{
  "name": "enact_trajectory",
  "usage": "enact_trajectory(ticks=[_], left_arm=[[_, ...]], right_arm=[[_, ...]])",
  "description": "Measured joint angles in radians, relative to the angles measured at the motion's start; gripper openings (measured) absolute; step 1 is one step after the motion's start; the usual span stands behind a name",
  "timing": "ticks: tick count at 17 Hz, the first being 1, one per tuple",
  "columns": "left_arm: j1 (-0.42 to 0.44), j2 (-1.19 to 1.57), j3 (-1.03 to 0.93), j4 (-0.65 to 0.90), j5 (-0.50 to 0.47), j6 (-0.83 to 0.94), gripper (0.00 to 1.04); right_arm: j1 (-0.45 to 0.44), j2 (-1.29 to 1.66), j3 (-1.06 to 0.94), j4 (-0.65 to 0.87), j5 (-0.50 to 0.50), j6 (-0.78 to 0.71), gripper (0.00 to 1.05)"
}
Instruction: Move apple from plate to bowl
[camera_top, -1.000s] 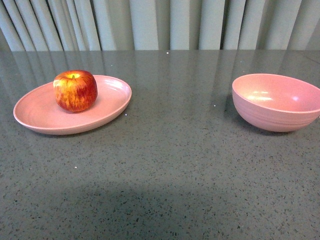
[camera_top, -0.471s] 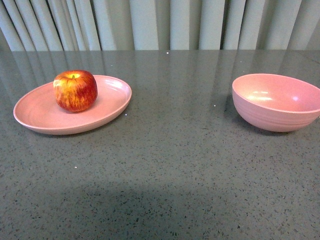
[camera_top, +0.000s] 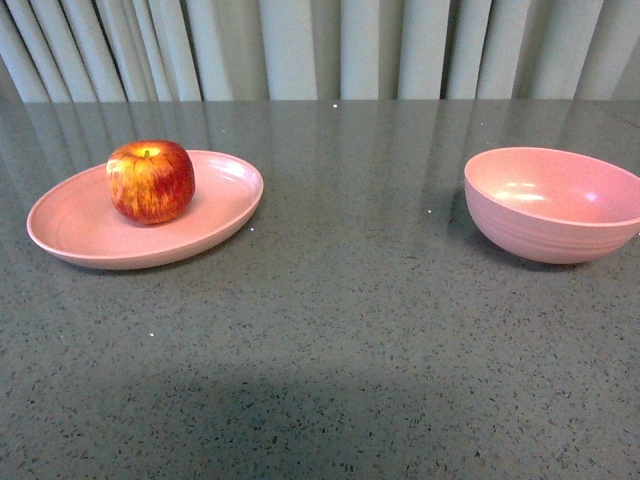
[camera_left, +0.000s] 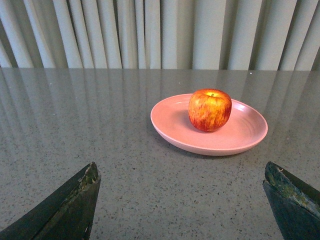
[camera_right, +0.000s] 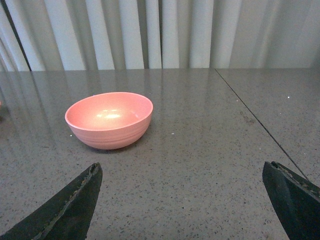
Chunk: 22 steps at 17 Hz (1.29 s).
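The red apple (camera_top: 151, 181) with yellow streaks sits on the shallow pink plate (camera_top: 70, 235) at the left of the grey table. The deep pink bowl (camera_top: 553, 205) stands empty at the right. Neither arm shows in the front view. In the left wrist view my left gripper (camera_left: 181, 172) is open and empty, well short of the plate (camera_left: 240, 140) and the apple (camera_left: 210, 109). In the right wrist view my right gripper (camera_right: 181, 172) is open and empty, short of the bowl (camera_right: 109, 120).
Pale pleated curtains (camera_top: 320, 48) hang behind the table's far edge. A dark seam (camera_right: 255, 120) runs across the table top beside the bowl in the right wrist view.
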Motion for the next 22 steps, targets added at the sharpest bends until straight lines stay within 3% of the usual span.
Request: enact_trajectory(ticks=[7, 9, 15, 18, 22], left_arm=[[0.000, 0.000, 0.000, 0.000, 0.000, 0.000, 0.98], [0.000, 0.000, 0.000, 0.000, 0.000, 0.000, 0.98], [0.000, 0.000, 0.000, 0.000, 0.000, 0.001, 0.98], [0.000, 0.000, 0.000, 0.000, 0.000, 0.002, 0.98], [0.000, 0.000, 0.000, 0.000, 0.000, 0.002, 0.98]], right_arm=[[0.000, 0.000, 0.000, -0.001, 0.000, 0.000, 0.98], [-0.001, 0.102, 0.056, -0.157, -0.036, 0.096, 0.98], [-0.008, 0.352, 0.187, 0.110, -0.048, 0.108, 0.98], [-0.019, 0.626, 0.305, 0.290, -0.068, 0.103, 0.98], [0.056, 1.075, 0.576, 0.456, -0.031, 0.020, 0.98]])
